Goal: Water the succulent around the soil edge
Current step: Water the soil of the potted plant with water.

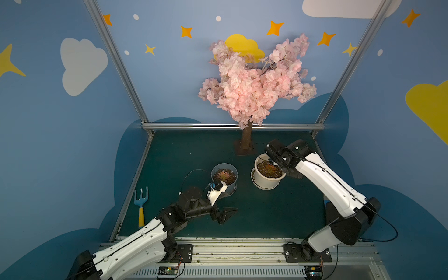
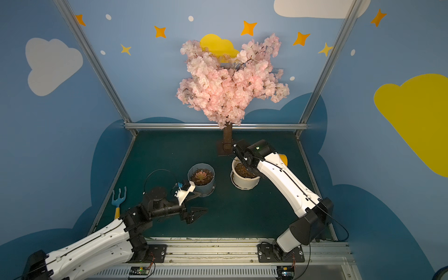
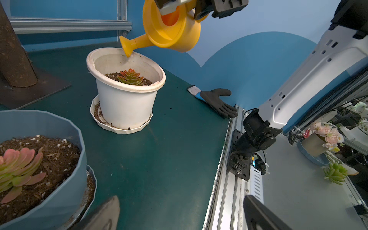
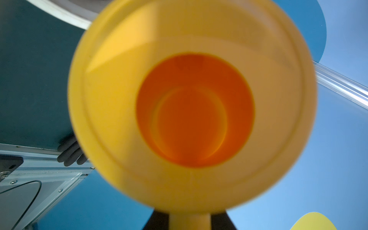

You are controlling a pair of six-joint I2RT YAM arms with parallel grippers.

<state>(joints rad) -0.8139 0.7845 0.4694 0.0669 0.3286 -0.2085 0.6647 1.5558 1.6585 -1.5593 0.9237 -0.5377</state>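
A red-green succulent [image 3: 130,77] grows in soil inside a white pot [image 3: 127,105] on a saucer; both top views show the pot [image 1: 266,180] at centre right. Above it hangs a yellow watering can [image 3: 173,29], tilted, with its spout [image 3: 127,46] over the pot's far rim. No water shows. My right gripper [image 4: 189,221] is shut on the can's handle, and the can [image 4: 191,103] fills the right wrist view. My left gripper [image 1: 226,202] stands open and holds nothing, low beside a blue-grey pot [image 1: 232,185].
The blue-grey pot [image 3: 65,159] holds a pink-green succulent [image 3: 18,169]. A pink blossom tree [image 1: 252,82] stands at the back on a dark base plate. A blue and yellow hand rake [image 1: 141,206] lies at the left edge. A black glove [image 3: 217,99] lies by the right rail.
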